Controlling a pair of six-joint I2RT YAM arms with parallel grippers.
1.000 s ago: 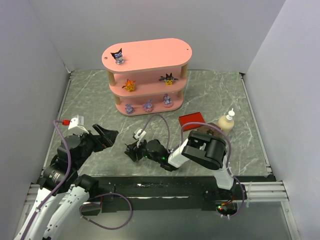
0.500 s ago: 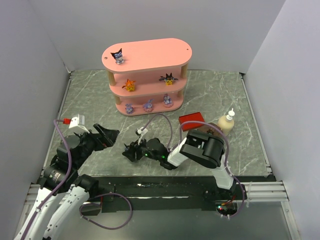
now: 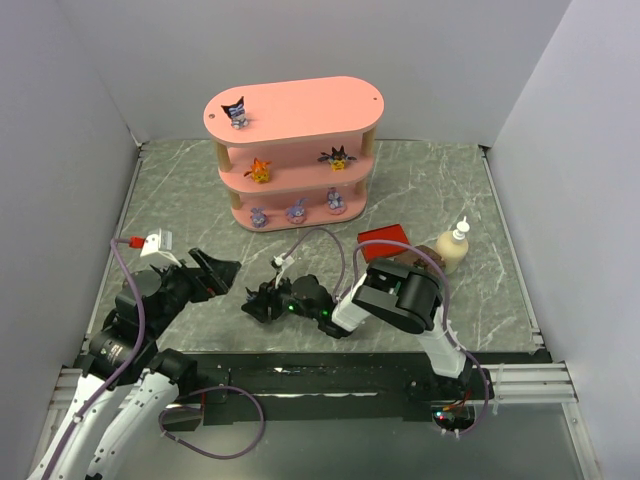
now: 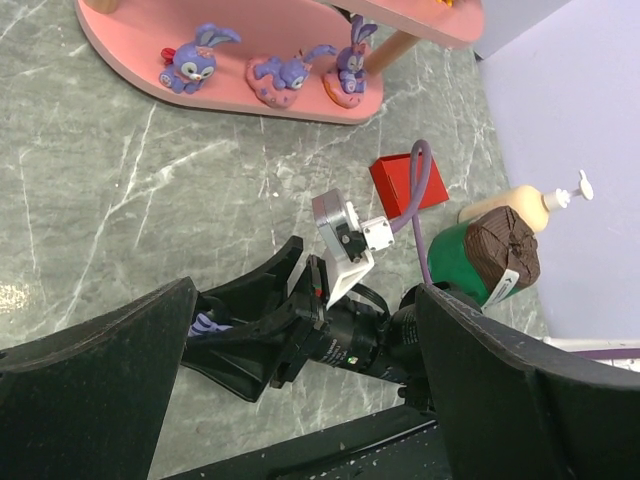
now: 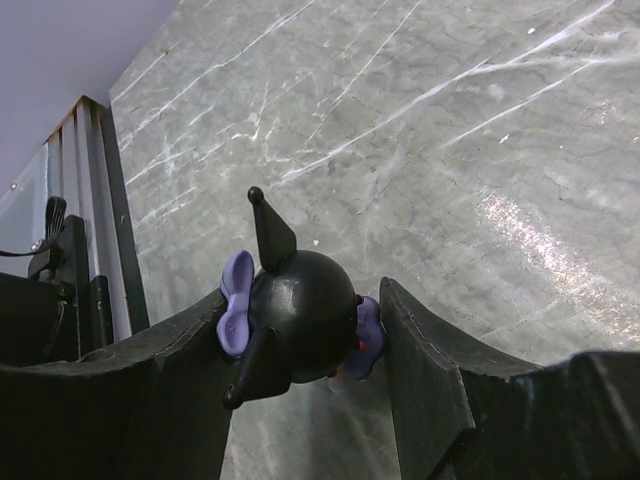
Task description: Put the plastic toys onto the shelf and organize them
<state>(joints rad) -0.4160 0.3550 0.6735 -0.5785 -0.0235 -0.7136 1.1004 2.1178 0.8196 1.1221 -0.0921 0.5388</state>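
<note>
The pink shelf (image 3: 300,105) stands at the back. Its top board holds one dark pointed-ear figurine (image 3: 236,112). The middle board holds the orange figurine (image 3: 259,170) and the spiky black one (image 3: 336,157). The bottom board (image 4: 130,30) holds three lilac figurines (image 3: 296,211) (image 4: 285,72). My right gripper (image 3: 252,305) (image 5: 300,295) lies low over the table front, shut on another dark pointed-ear figurine (image 5: 305,320) with purple bows. My left gripper (image 3: 215,272) (image 4: 305,290) is open and empty, just left of it. A third dark figurine is on the middle board.
A flat red box (image 3: 385,240) (image 4: 405,185), a green cylinder with a brown top (image 4: 480,255) and a cream pump bottle (image 3: 455,245) stand right of centre, behind my right arm. Grey walls enclose the marbled table (image 3: 180,200).
My right gripper has slid a little to the left along the table front with the dark figurine in it. The left arm has barely moved.
</note>
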